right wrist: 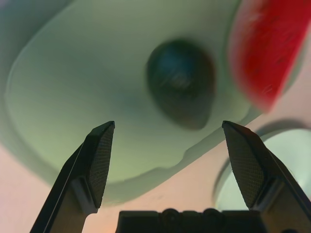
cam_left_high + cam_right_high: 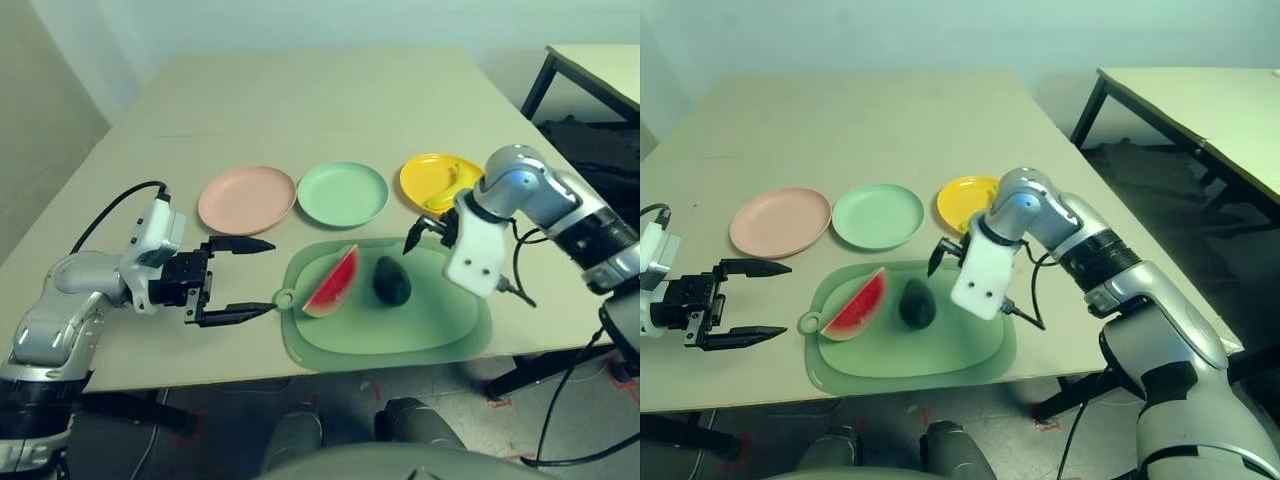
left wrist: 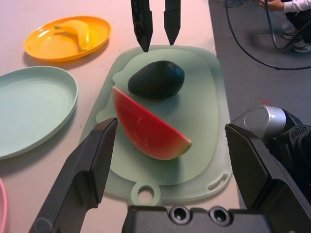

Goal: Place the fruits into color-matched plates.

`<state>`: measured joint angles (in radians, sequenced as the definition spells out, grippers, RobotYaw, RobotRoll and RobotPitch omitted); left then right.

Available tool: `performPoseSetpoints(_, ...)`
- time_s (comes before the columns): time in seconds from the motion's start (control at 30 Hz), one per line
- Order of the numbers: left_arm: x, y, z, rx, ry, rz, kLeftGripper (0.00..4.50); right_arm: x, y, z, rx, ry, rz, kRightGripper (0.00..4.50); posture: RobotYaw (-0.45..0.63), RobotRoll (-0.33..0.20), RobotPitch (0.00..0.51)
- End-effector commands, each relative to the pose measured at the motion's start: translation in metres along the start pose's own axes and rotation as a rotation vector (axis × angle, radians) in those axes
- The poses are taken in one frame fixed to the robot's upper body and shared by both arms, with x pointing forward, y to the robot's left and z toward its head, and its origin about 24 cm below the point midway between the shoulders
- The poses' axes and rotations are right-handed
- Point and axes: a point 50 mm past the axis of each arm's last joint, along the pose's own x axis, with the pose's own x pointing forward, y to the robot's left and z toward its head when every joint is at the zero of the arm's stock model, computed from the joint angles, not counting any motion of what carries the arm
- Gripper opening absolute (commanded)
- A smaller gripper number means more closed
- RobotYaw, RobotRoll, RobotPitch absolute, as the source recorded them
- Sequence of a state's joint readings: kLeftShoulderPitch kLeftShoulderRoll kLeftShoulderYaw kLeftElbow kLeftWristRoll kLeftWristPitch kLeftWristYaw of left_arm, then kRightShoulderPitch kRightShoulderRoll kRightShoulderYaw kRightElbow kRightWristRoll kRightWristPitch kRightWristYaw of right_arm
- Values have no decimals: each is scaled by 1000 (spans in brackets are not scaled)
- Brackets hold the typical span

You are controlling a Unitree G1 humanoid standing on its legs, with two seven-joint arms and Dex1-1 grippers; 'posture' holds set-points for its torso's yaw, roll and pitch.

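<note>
One fruit home, two to go: your banana [image 2: 441,187] already lies in the yellow plate [image 2: 424,171], toward the worktop's [image 2: 300,90] right edge, so that match looks done. The watermelon wedge [image 2: 332,281] and the avocado [image 2: 391,280] sit side by side, close but apart, on the green cutting mat [image 2: 400,330] near the worktop's front edge. The pink plate [image 2: 246,198] and the mint green plate [image 2: 342,193], just behind the mat in a row with the yellow one, hold nothing yet.

Your right end effector [image 2: 428,232] hangs over the mat's far right corner, between the yellow plate and the avocado, its fingers spread apart and holding nothing; its wrist view looks straight down on the avocado between them. Your left end effector [image 2: 238,279] hovers off the mat's left end, near the tab hole, fingers wide apart and empty, pointing at the wedge.

By this reading you stand about a third of the way through. What remains is the avocado to the mint green plate and the wedge to the pink one, and each arm appears lined up for its nearer fruit, though neither has closed on anything.
</note>
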<state>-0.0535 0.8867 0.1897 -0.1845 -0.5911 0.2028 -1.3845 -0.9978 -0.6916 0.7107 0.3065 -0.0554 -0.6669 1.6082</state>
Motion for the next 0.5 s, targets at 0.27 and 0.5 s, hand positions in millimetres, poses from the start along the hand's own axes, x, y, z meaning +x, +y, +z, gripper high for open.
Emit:
performPoseSetpoints(0.27,0,0,-4,-13,7,15,4500,12,-10,8,25,-48,12,4462,16,0,23)
performPoseSetpoints(0.5,-3,0,-3,2,11,39,4500,27,-8,-5,45,-20,52,4462,28,0,26)
